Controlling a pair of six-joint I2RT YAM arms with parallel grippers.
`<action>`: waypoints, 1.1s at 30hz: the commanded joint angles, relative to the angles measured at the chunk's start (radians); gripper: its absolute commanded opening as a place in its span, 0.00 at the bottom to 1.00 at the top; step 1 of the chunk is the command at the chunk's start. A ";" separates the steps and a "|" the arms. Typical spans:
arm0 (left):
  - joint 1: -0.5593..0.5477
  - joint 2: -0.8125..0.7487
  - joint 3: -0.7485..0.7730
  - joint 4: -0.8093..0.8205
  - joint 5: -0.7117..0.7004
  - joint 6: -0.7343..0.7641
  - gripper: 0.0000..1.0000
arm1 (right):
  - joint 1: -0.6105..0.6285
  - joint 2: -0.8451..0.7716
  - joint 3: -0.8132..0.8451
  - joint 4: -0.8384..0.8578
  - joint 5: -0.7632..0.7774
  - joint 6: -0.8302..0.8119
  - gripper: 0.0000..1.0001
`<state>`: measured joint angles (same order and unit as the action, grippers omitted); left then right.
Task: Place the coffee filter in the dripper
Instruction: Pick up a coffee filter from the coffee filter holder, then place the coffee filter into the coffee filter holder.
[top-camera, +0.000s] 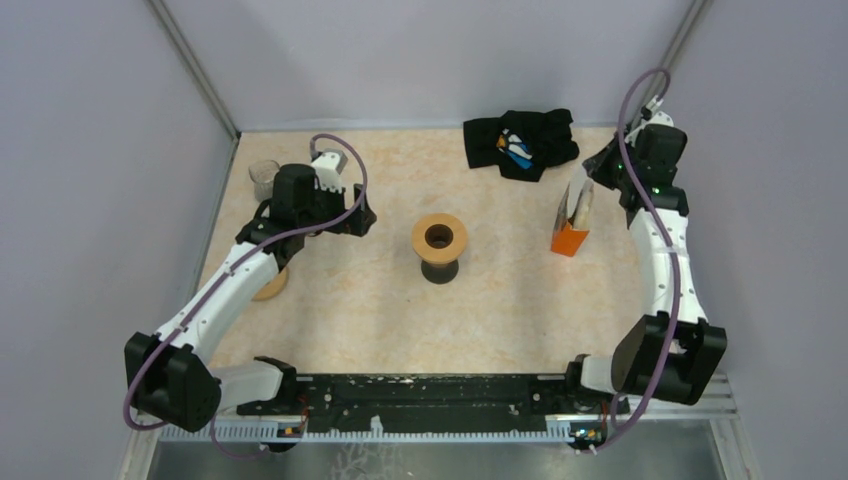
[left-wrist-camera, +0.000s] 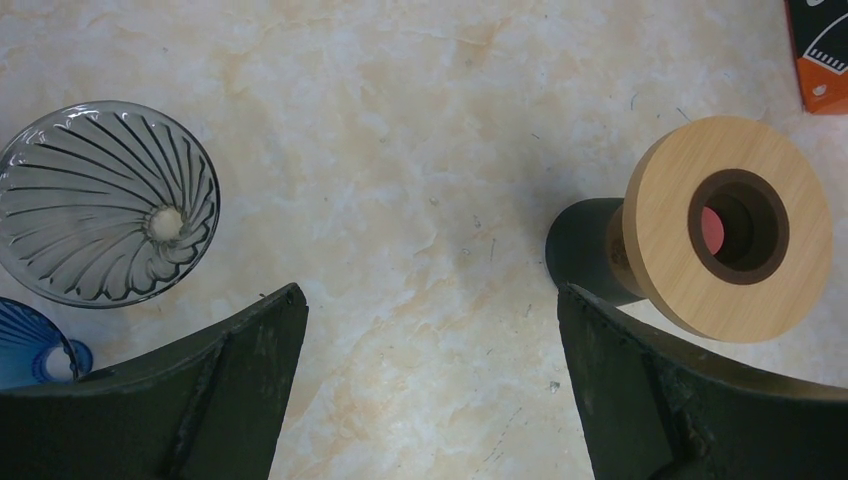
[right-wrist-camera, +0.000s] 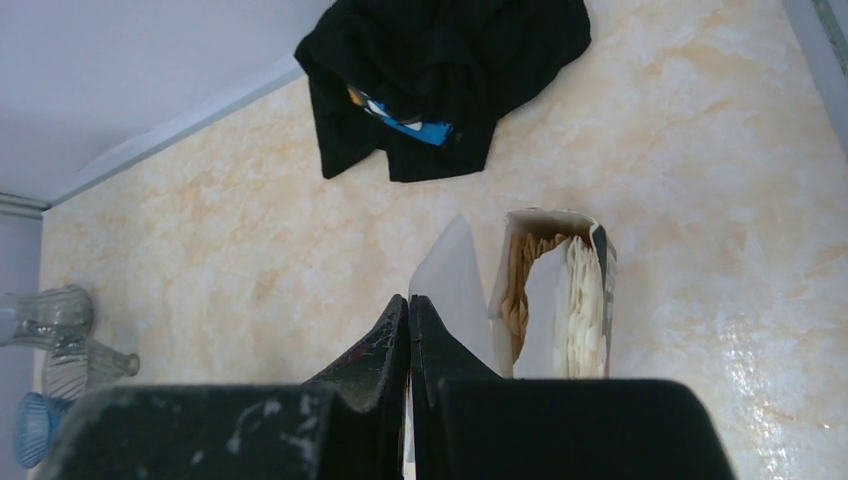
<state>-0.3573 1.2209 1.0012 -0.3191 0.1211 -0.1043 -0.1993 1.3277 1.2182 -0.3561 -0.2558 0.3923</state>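
My right gripper (right-wrist-camera: 409, 305) is shut on a white paper coffee filter (right-wrist-camera: 455, 275) and holds it just over the open orange filter box (right-wrist-camera: 560, 300). In the top view the right gripper (top-camera: 597, 172) is above the box (top-camera: 570, 232) at the right of the table. A clear ribbed glass dripper (left-wrist-camera: 105, 200) lies on the table at the left. My left gripper (left-wrist-camera: 430, 340) is open and empty above bare table, between that dripper and a wooden stand (left-wrist-camera: 735, 225). In the top view the left gripper (top-camera: 352, 215) is left of the stand (top-camera: 440, 245).
A black cloth (top-camera: 520, 142) lies at the back of the table, also in the right wrist view (right-wrist-camera: 440, 80). A blue dripper (left-wrist-camera: 30, 345) sits beside the glass one. A tan disc (top-camera: 270, 285) lies under my left arm. Grey walls close in the table.
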 joint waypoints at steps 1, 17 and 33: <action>0.001 -0.036 -0.010 0.038 0.059 -0.001 0.99 | -0.006 -0.078 0.066 -0.001 -0.074 -0.018 0.00; 0.002 -0.068 0.011 0.099 0.288 -0.028 0.99 | 0.058 -0.219 0.026 -0.064 -0.249 -0.061 0.00; 0.003 -0.077 0.011 0.000 0.049 -0.047 0.99 | 0.094 -0.237 -0.009 -0.071 0.107 -0.132 0.00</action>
<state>-0.3573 1.1641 0.9989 -0.2874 0.2745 -0.1608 -0.1085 1.1149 1.2037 -0.4789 -0.2714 0.2939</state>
